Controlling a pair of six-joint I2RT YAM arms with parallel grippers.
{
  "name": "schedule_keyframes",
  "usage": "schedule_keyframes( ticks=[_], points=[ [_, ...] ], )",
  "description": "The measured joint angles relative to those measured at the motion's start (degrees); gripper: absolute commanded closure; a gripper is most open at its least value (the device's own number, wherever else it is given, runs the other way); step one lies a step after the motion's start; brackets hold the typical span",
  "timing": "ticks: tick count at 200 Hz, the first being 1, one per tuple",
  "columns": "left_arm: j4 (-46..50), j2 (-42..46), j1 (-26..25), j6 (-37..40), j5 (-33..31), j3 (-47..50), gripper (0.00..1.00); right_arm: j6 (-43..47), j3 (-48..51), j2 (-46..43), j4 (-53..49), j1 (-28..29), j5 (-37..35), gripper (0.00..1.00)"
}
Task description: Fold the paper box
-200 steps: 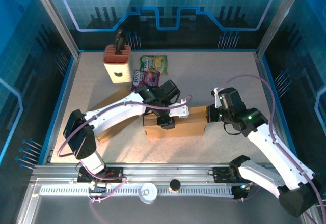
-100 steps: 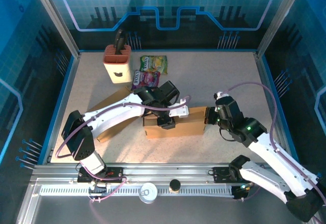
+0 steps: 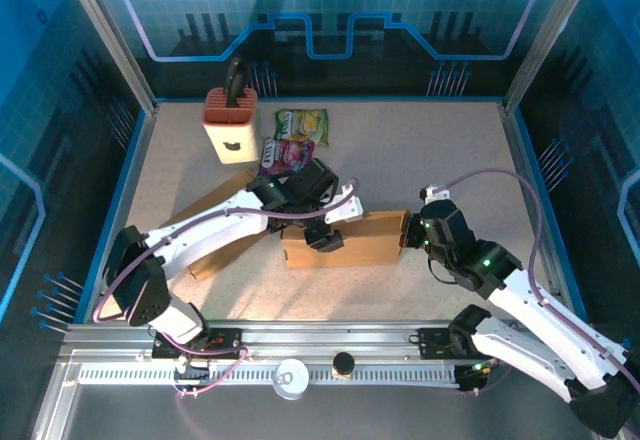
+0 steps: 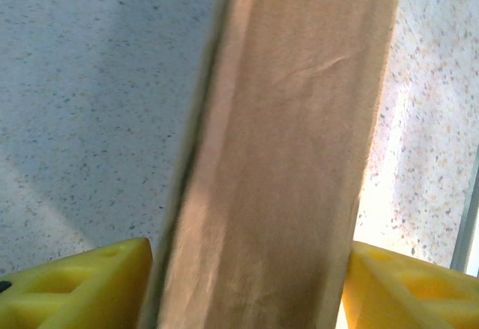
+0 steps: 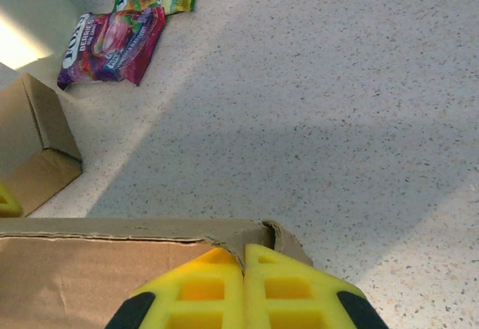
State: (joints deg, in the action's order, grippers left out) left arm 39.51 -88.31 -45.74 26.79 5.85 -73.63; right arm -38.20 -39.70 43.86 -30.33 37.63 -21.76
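Overhead, the paper box (image 3: 350, 250) sits mid-table. The left gripper (image 3: 325, 235) is at its top edge and the right gripper (image 3: 408, 232) has closed on its end: folding is underway. Left wrist: pads (image 4: 75, 288) are opening around a cropped cardboard panel. Right wrist: fingers (image 5: 202, 291) press together at the corner, any pinched flap hidden.

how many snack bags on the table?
2. Green bag at the far side, right of the knife block; purple bag just nearer. More may be hidden.

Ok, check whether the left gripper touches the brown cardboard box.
Touching. Left wrist view: the left gripper is opening, jaws astride the brown cardboard box.
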Motion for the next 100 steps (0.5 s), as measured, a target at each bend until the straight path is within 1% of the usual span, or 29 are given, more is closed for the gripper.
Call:
schedule_keyframes(
  ticks=[29,79,100],
  points=[
    [-2.4,2.8,0.7,-1.6,0.0,1.4,0.29,-0.5,0.3,0.0,0.0,0.7,-1.9,1.0],
    [-2.7,3.6,0.7,-2.3,-0.1,2.2,0.28,-0.7,0.3,0.5,0.0,1.8,-3.4,1.0],
    [-2.9,5.3,0.7,-4.2,-1.6,2.7,0.29,-0.9,0.3,0.7,0.0,2.1,-3.8,1.0]
  ],
)
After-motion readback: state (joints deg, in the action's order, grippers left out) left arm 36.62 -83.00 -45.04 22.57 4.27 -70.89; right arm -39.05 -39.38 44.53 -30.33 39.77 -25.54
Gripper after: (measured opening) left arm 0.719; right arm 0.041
